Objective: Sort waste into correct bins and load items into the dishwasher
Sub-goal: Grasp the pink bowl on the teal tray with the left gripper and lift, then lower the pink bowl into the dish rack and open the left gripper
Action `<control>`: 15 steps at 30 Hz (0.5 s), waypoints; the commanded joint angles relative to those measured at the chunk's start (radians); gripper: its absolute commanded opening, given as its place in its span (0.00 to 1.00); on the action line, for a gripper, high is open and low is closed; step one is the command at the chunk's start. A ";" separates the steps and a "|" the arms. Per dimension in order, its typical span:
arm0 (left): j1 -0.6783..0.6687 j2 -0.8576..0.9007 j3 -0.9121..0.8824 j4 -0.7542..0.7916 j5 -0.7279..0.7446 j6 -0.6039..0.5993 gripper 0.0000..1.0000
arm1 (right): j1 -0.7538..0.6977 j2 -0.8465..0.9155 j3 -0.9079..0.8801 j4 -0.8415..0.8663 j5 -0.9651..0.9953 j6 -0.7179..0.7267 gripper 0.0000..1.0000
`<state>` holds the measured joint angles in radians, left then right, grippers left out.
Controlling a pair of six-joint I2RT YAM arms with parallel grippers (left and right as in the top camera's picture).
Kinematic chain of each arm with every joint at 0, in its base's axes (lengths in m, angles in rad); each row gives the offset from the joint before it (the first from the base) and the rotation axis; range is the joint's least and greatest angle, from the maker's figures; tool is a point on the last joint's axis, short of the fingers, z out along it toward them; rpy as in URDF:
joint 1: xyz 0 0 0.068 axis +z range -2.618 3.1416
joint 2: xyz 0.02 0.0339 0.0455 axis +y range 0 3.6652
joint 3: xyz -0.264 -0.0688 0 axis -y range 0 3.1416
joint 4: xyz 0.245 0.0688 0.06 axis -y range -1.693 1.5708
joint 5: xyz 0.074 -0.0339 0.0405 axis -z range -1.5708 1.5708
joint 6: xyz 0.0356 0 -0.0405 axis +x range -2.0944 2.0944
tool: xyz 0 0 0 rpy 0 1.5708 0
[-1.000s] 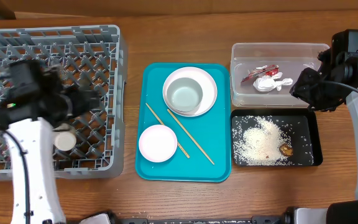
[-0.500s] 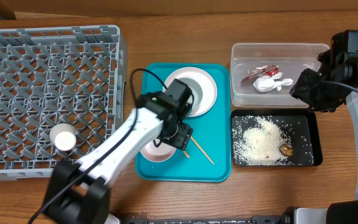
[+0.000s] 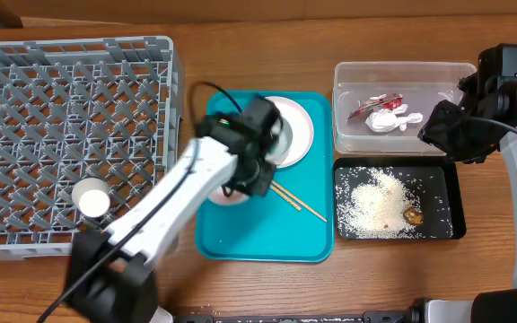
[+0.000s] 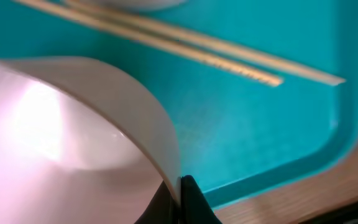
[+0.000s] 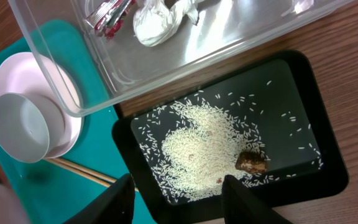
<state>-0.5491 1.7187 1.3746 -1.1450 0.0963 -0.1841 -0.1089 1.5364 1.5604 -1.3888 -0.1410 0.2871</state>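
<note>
My left gripper (image 4: pixel 179 194) is shut on the rim of the pale pink bowl (image 4: pixel 61 143), lifted above the teal tray (image 4: pixel 266 130); from above the arm hides most of the bowl (image 3: pixel 225 195). The chopsticks (image 3: pixel 300 202) lie on the tray. The grey bowl (image 3: pixel 283 135) sits on the white plate (image 3: pixel 302 121). A small white cup (image 3: pixel 91 199) stands in the grey rack (image 3: pixel 70 99). My right gripper (image 5: pixel 180 202) hangs open over the black tray (image 5: pixel 303 99) of rice (image 5: pixel 197 149) and a brown lump (image 5: pixel 252 162). The clear tub (image 3: pixel 438 76) holds the red wrapper (image 3: pixel 372 104) and tissue (image 3: pixel 389 119).
The rack fills the table's left side, the teal tray the middle, and the two bins stand stacked front to back on the right. Bare wood shows along the front edge and between tray and bins.
The left arm swung from the rack to the teal tray and its jaws shut on the pink bowl's rim. The chopsticks have slid together toward the right. The right arm has not moved.
</note>
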 commanded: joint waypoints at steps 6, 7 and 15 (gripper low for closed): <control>0.423 -0.238 0.196 0.002 0.267 0.278 0.04 | 0.002 -0.008 0.012 0.002 0.010 -0.007 0.47; 0.510 -0.230 0.195 0.005 0.361 0.323 0.04 | 0.002 -0.008 0.012 0.002 0.010 -0.007 0.47; 0.947 -0.042 0.195 0.006 0.889 0.587 0.04 | 0.002 -0.008 0.012 -0.008 0.010 -0.007 0.47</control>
<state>0.2966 1.5993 1.5650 -1.1374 0.6907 0.2443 -0.1089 1.5364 1.5604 -1.3941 -0.1413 0.2871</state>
